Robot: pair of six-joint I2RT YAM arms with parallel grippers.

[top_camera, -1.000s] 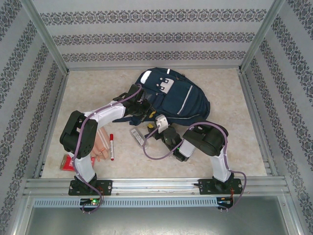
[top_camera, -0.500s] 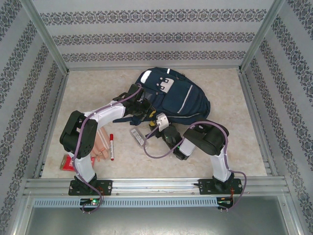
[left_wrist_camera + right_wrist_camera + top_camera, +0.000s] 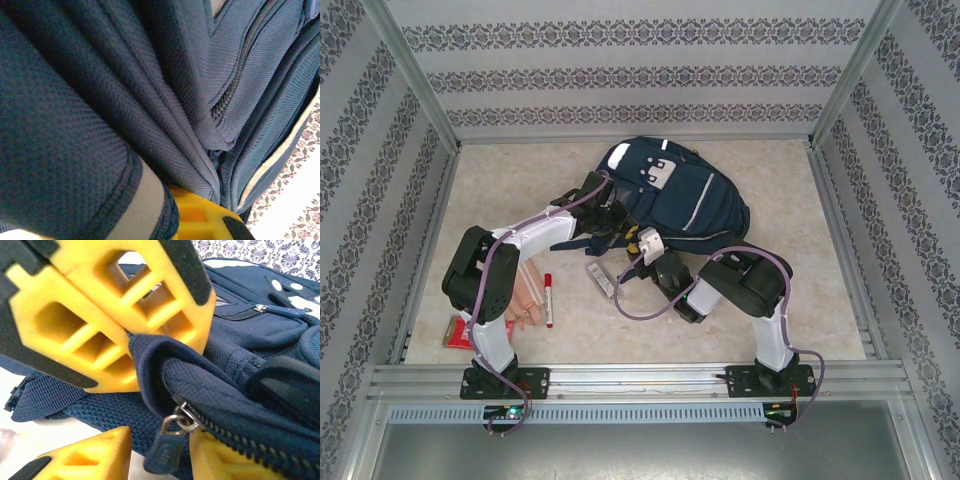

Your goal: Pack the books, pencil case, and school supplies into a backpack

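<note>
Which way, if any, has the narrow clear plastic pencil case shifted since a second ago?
No: pencil case unmoved, same gap from metal front rail.

The left arm (image 3: 505, 270) and right arm (image 3: 752, 290) look alike: bulky, rounded joint housings in glossy black, linked by white tubes. A lilac cable (image 3: 563, 208) loops loosely along each arm. In the top view the black base plates (image 3: 504, 382) lie at 7 and 5 o'clock, and a small green light (image 3: 500, 410) glows below the left one. The jaws are bright yellow plastic moulded into open rectangular cells, with black strips along their outer backs. A white block (image 3: 650, 243) is mounted at the right wrist.
</note>
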